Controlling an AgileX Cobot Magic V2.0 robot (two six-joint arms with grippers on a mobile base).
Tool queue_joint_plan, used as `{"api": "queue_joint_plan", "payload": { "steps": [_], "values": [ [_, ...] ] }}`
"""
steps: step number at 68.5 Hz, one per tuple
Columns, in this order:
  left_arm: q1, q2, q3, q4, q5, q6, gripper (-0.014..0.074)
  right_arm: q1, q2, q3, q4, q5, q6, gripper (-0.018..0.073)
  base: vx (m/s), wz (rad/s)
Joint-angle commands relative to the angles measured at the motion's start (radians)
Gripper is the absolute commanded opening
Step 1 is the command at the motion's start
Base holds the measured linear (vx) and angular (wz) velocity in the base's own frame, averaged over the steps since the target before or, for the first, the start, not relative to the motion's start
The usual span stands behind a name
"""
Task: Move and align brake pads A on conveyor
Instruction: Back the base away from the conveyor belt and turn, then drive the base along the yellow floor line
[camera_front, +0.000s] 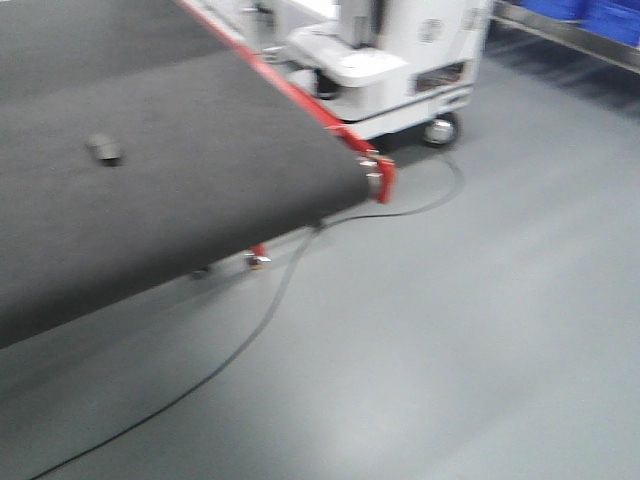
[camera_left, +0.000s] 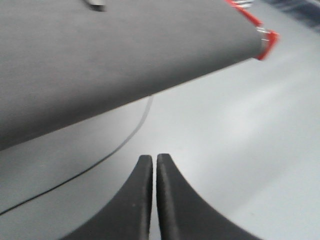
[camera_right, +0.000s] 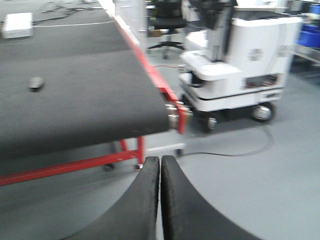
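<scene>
No text, number or brand name can be read in any of the views. The white boxy wheeled machine carries a small round grey emblem on its side panel. Blur leaves whatever the emblem shows illegible.

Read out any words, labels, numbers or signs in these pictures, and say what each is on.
No text is readable.
The round emblem on the white wheeled machine: too blurred to read.
The dark charcoal conveyor belt and the small dark grey brake pad: no markings visible.
</scene>
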Motion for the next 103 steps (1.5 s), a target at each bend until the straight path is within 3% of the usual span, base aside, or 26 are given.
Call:
{"api": "queue_joint_plan", "payload": {
  "steps": [1,46,103],
  "values": [
    [-0.001,0.003,-0.026,0.014,-0.059,-0.002,-0.0006,-0.005,0.01,-0.028,0.001,-0.076,-0.009,-0.001,-0.1,-0.69],
    [-0.001,0.003,-0.026,0.014,-0.059,-0.002,-0.0006,-0.005,0.01,-0.028,0.001,-0.076,-0.009,-0.001,0.0,-0.73],
    [-0.001,0.003,-0.026,0.014,-0.059,-0.002,-0.0006,-0.005,0.01,-0.028,0.001,-0.076,-0.009,-0.001,0.18,-0.56]
  ]
}}
